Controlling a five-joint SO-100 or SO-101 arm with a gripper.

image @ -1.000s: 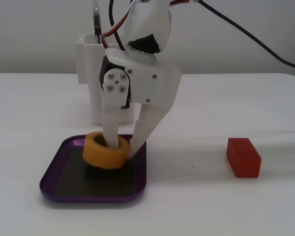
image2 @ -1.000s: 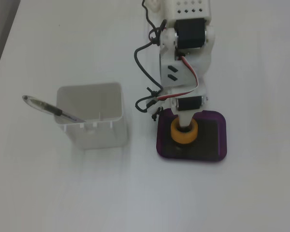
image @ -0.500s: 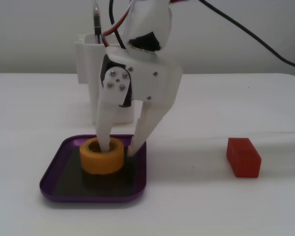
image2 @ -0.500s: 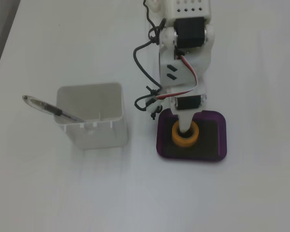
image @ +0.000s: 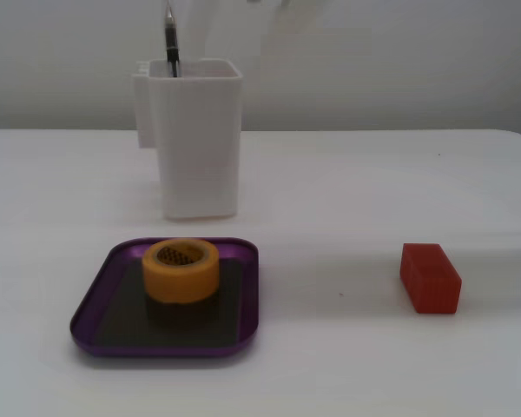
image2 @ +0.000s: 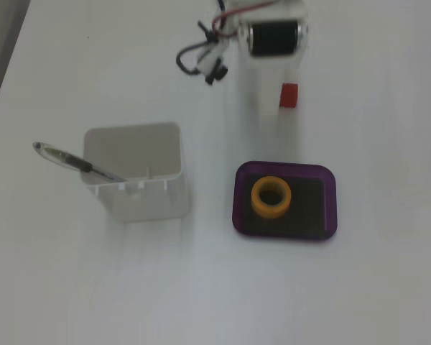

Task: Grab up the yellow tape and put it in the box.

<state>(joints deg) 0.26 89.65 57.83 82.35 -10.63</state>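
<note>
Yellow-orange tape roll (image: 181, 270) with dark patterned core; purple metallic tray (image: 94, 300), dark bottom; red block (image: 429, 277); white container (image: 196, 137); white table (image: 373, 182); dark pen (image2: 72, 161).

Low front view; overhead view.

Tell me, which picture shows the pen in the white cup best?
The fixed view looking down from above shows the pen best: its whole length shows, leaning out over the rim of the white cup. In the low fixed view from the side, only its dark top end pokes above the cup.
</note>
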